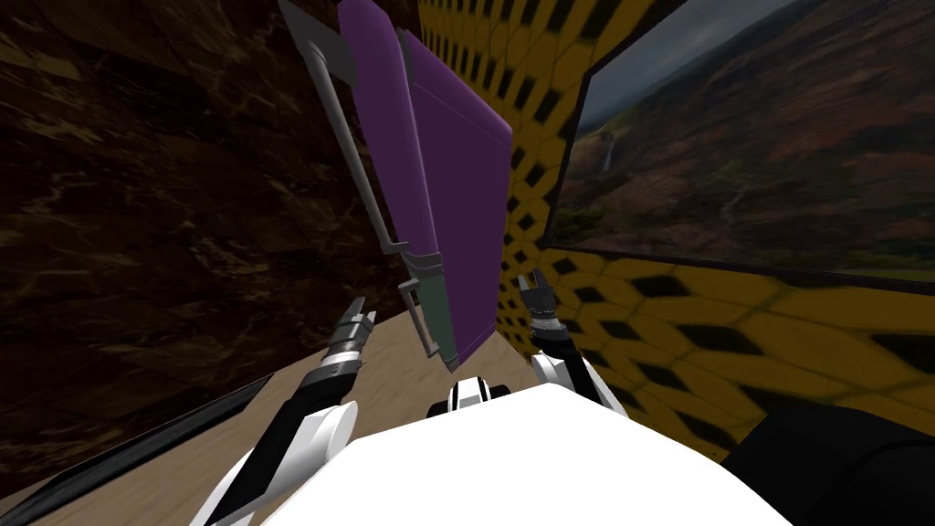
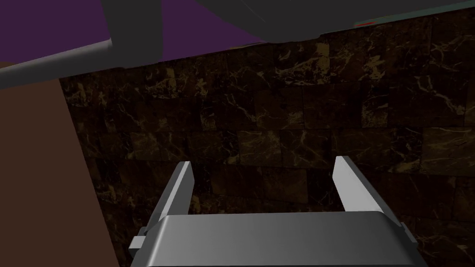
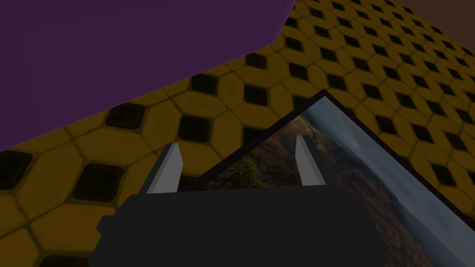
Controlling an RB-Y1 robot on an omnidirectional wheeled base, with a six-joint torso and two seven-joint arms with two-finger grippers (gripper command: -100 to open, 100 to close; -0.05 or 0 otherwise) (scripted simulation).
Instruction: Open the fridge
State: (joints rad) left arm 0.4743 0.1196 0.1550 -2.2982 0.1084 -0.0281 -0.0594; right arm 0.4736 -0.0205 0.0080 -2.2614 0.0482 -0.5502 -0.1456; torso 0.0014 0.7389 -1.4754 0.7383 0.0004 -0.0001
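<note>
The fridge (image 1: 461, 210) stands ahead of us and between our two hands. It is a tall, narrow box with its long axis upright; the lean it has in the head view is the camera's. Its broad flank faces us, and its door front is turned toward our left hand's side, facing the dark marbled wall (image 1: 137, 183).

The body and the upper door are plain purple, and the door appears to sit shut against the body. A long grey handle (image 1: 351, 137) runs along that door, parallel to the fridge's long axis and held off the surface on brackets. Below it is a short grey-green lower section (image 1: 438, 315) with its own short handle (image 1: 418, 320), set in line with the long one.

Our left gripper (image 1: 356, 315) is near the short handle, on the door-front side and apart from it. Its fingers are spread with nothing between them, and it points at the marbled wall. In its wrist view a grey handle bar and the purple door lie off to one side of the fingers.

Our right gripper (image 1: 531, 285) is just beside the purple flank, in the narrow strip between the fridge and the yellow-and-black tiled wall (image 1: 730, 310). Its fingers are also spread and empty. A framed landscape picture (image 1: 758, 137) hangs on that wall beyond its fingertips.

The tan floor (image 1: 393, 365) leaves wider room on the left hand's side, between the door front and the marbled wall.
</note>
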